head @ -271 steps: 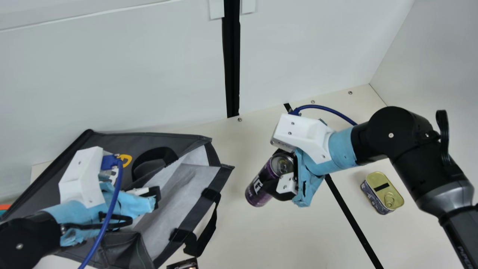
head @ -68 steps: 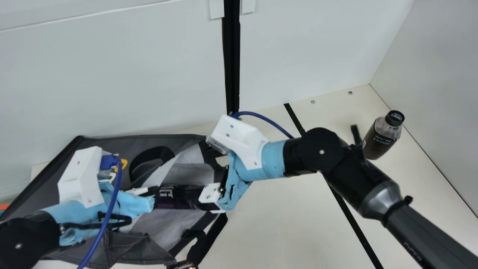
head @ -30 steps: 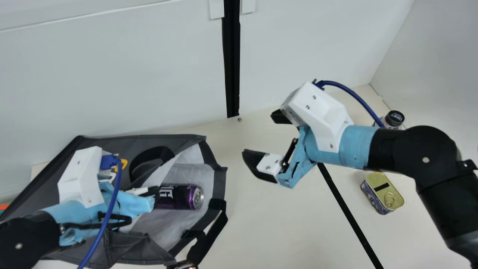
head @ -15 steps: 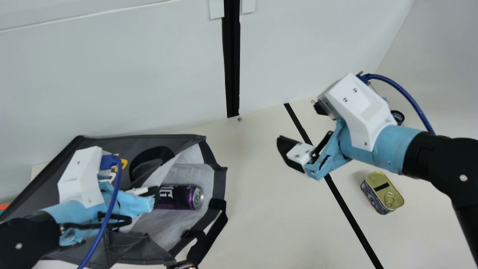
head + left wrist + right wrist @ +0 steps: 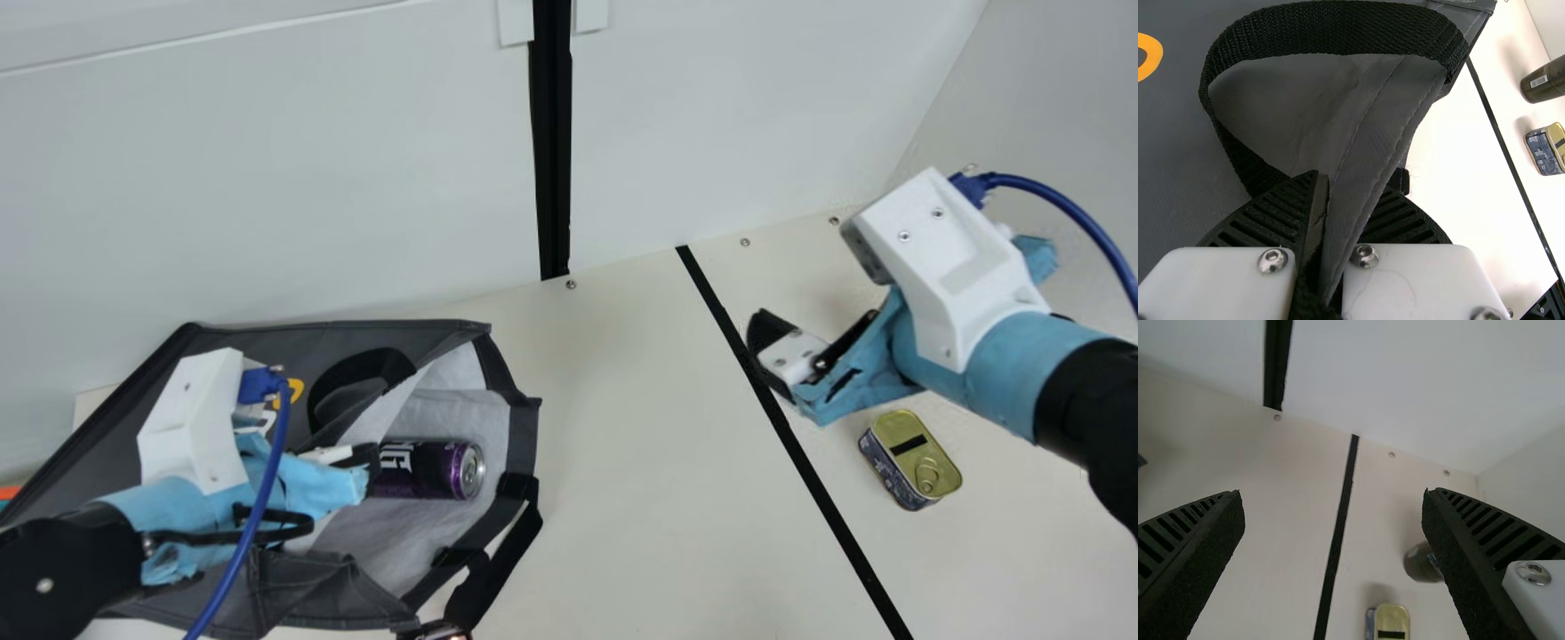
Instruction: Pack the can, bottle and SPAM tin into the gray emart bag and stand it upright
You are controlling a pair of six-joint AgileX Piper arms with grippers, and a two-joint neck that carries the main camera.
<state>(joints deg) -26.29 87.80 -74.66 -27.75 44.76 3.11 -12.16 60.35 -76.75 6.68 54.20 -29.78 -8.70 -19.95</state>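
The gray emart bag [image 5: 409,333] lies on its side, its mouth toward the table's middle. Inside it lies the purple can [image 5: 422,469]. At the mouth is my left gripper [image 5: 366,467]; in its wrist view the left gripper [image 5: 1328,200] is shut on the bag's edge, beside a handle loop. My right gripper [image 5: 787,351] hangs over the right part of the table; the right gripper [image 5: 1335,500] stands open and empty in its wrist view. Beyond its fingers are the dark bottle [image 5: 1419,563] and the tin [image 5: 1390,621]. In the main view the tin [image 5: 909,458] sits below the right arm, which hides the bottle.
Pale walls [image 5: 729,116] close off the back and right. A black strip [image 5: 809,471] crosses the table [image 5: 640,516] between bag and tin. Part of a dark object [image 5: 436,631] shows at the front edge, near a bag handle [image 5: 480,582].
My right gripper carried the can into the bag, let it go and opened, then moved back to the right, over toward the bottle. The left gripper has kept still lately.
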